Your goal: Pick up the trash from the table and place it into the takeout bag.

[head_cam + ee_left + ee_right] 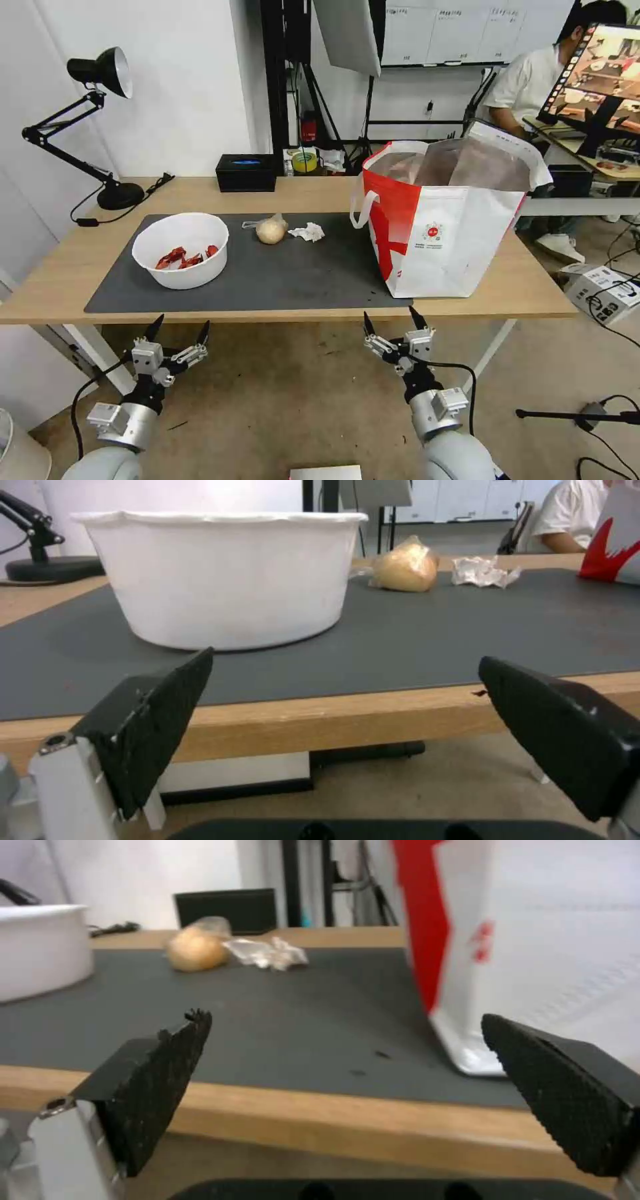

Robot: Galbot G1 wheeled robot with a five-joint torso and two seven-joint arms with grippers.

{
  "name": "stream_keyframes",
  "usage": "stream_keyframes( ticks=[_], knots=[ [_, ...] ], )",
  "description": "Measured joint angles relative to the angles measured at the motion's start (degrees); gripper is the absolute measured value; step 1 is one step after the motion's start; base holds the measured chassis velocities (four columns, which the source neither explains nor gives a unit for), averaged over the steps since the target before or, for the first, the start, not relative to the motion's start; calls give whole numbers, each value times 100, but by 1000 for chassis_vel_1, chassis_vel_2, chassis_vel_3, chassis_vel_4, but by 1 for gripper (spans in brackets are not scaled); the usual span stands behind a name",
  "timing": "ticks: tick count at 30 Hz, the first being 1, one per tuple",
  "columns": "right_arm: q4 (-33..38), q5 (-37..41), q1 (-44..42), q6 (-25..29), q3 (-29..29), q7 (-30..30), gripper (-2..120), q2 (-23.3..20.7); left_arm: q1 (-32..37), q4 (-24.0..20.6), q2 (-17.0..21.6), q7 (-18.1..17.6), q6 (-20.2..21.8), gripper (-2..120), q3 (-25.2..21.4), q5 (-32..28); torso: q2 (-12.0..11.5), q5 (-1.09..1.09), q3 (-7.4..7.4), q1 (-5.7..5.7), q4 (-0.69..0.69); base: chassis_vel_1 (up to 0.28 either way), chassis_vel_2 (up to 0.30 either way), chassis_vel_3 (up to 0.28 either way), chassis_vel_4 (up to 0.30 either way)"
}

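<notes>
No wording can be read anywhere; the takeout bag (443, 227), right of centre, bears a small round red logo (434, 233) (its print too fine to read).

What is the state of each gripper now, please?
Left gripper: open, holding nothing.
Right gripper: open, holding nothing.

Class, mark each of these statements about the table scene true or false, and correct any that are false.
1. The white bowl holds red scraps. True.
2. The takeout bag lies flat and closed. False: it stands upright with its mouth open.
3. The left gripper holds the bagged bun. False: it is open, short of the table edge; the bun lies on the grey mat.
4. The crumpled tissue lies between the bun and the bag. True.
5. The right gripper is open and empty. True.
</notes>
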Motion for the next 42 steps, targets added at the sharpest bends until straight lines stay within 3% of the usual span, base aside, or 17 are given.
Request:
stream_keyframes(
  ticks=[12,17,28,42],
  knots=[
    [-27,530,1198,-643,-824,-121,100,-121,87,-105,-37,4,3,100,-7,12,0,0,0,0,-1,0,0,0,0],
    [-442,871,2423,-1100,-1445,36,100,124,159,-158,-82,4,6,100,-43,69,0,-1,0,0,0,0,0,0,0],
    [-1977,1280,4114,-1883,-2220,785,100,1290,212,-204,-69,-2,14,100,-88,106,-1,-1,1,1,1,0,0,0,0],
    [-3647,1811,5086,-2189,-2018,1636,100,2401,122,-126,-116,2,2,100,-27,151,0,-1,0,0,0,0,0,0,0]
  ],
)
